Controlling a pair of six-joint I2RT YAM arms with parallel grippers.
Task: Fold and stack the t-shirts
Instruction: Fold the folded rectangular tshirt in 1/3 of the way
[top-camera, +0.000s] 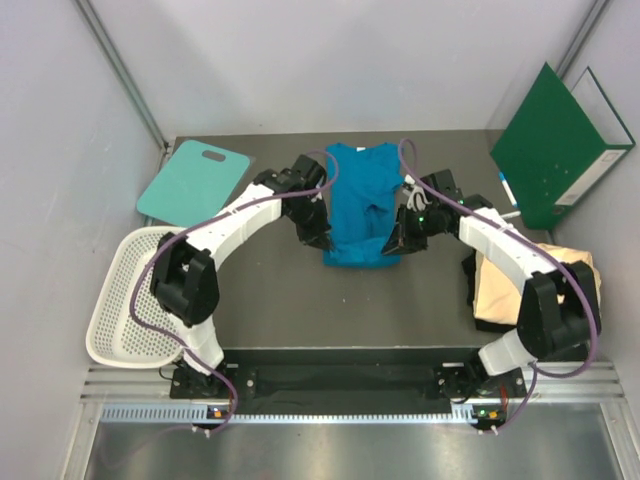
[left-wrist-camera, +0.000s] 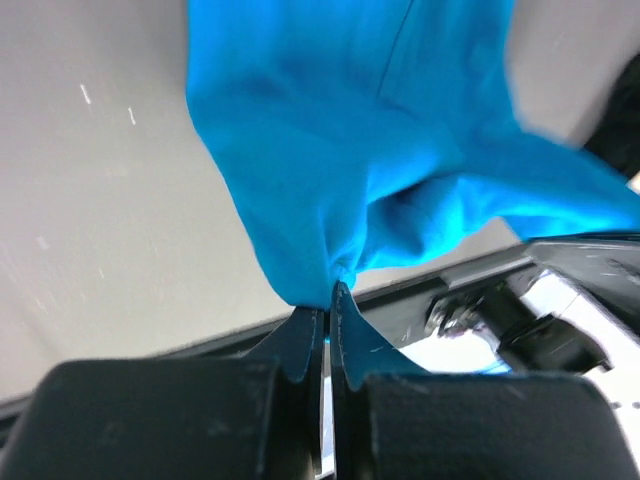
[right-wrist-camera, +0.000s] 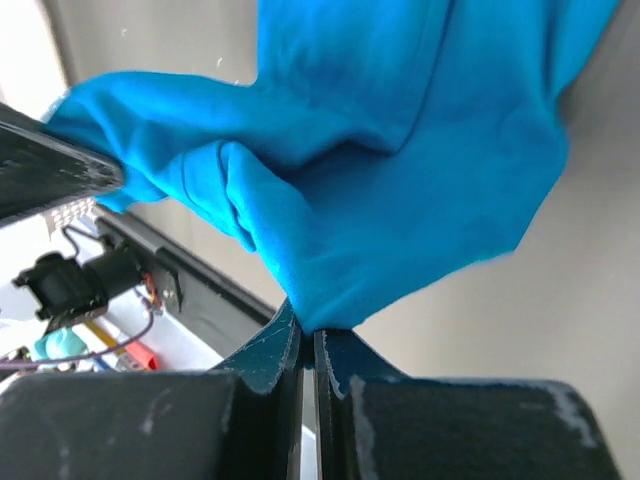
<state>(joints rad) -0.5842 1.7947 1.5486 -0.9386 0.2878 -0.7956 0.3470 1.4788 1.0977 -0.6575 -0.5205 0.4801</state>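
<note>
A bright blue t-shirt (top-camera: 361, 205) lies on the dark table, collar toward the far side, its near hem lifted. My left gripper (top-camera: 318, 238) is shut on the shirt's near left corner; in the left wrist view the blue cloth (left-wrist-camera: 350, 150) rises from between the closed fingertips (left-wrist-camera: 327, 300). My right gripper (top-camera: 392, 246) is shut on the near right corner, and the blue cloth (right-wrist-camera: 400, 180) bunches out of its closed tips (right-wrist-camera: 310, 330). A cream-yellow t-shirt (top-camera: 500, 285) sits as a folded bundle at the right, partly behind the right arm.
A teal board with a handle hole (top-camera: 195, 182) lies at the far left. A white mesh basket (top-camera: 125, 300) stands at the left near edge. A green folder (top-camera: 555, 145) leans at the far right corner.
</note>
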